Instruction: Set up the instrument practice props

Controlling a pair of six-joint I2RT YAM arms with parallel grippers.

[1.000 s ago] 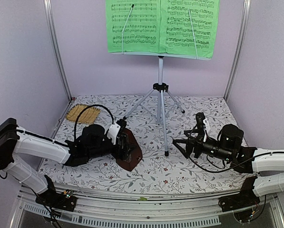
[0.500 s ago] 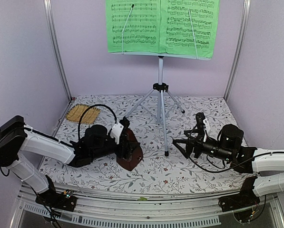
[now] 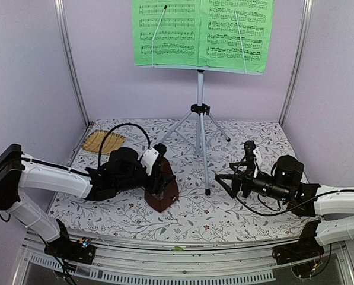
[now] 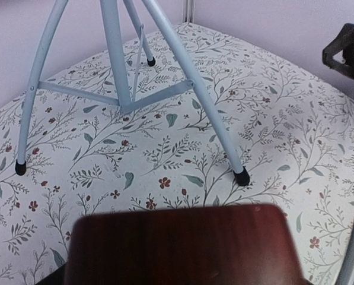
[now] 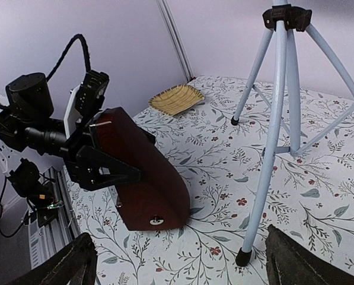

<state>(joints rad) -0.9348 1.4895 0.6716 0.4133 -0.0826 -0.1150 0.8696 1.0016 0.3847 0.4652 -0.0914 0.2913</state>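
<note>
Your left gripper (image 3: pixel 159 176) is clamped on the metronome (image 3: pixel 164 198), left of the music stand (image 3: pixel 200 122); your right gripper (image 3: pixel 223 181) has its fingers apart.

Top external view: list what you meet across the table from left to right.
woven mat → metronome → music stand → right gripper

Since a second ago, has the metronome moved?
No. The metronome, in the left gripper, has kept the same slant, still left of the music stand's near foot.
</note>
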